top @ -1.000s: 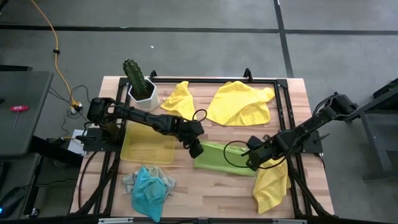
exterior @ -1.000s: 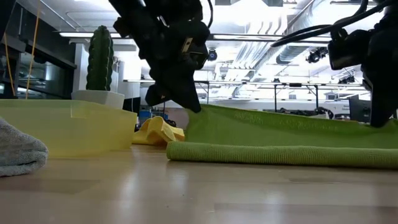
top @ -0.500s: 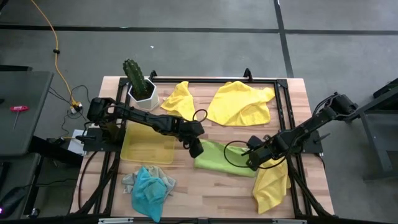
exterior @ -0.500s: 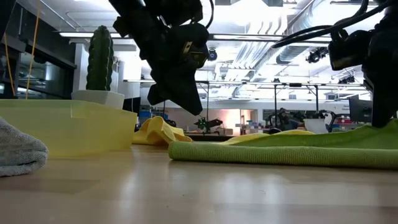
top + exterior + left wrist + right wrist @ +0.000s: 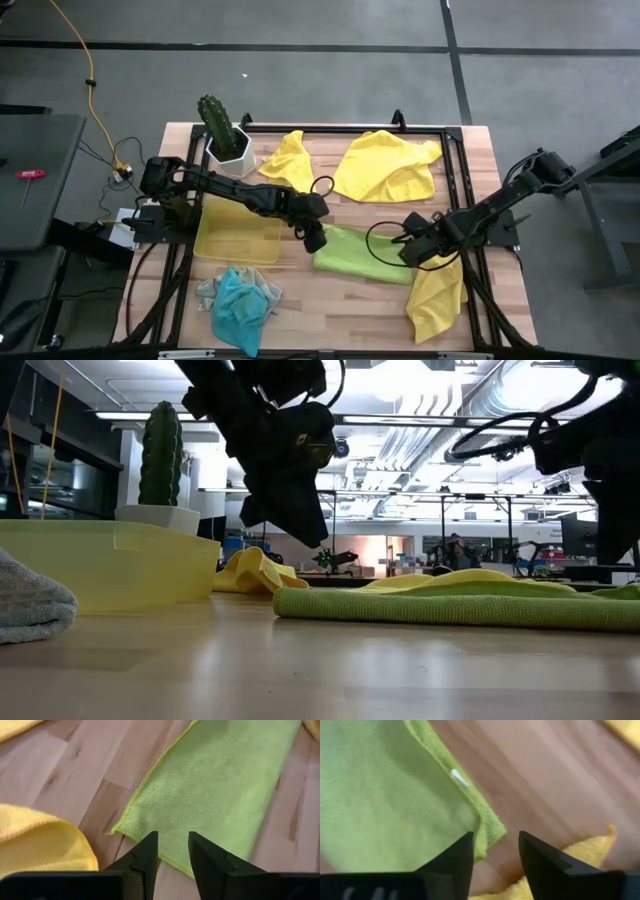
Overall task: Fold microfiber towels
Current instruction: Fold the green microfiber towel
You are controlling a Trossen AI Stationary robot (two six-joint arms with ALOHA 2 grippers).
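A lime green towel (image 5: 360, 255) lies folded in a flat strip on the table's middle, also seen in the low view (image 5: 450, 607). My left gripper (image 5: 316, 240) hovers open just above the strip's left end (image 5: 210, 785), touching nothing. My right gripper (image 5: 412, 254) hovers open over the strip's right end, whose corner (image 5: 487, 832) shows between its fingers. Yellow towels lie crumpled at the far side (image 5: 385, 165) (image 5: 288, 160) and at the near right (image 5: 437, 295). A turquoise towel (image 5: 240, 305) lies on a grey one (image 5: 208, 292) at the near left.
A translucent yellow tray (image 5: 238, 235) stands left of my left gripper. A cactus in a white pot (image 5: 222, 130) stands at the far left corner. A black frame (image 5: 455, 180) runs around the table's edges. Bare wood shows along the near edge, between the turquoise and yellow towels.
Both grippers held the green towel's upper edge raised a second ago. The edge has dropped away from my left gripper first, then from my right, and now lies flat on the layer below. My right gripper has shifted slightly toward the table's far right corner.
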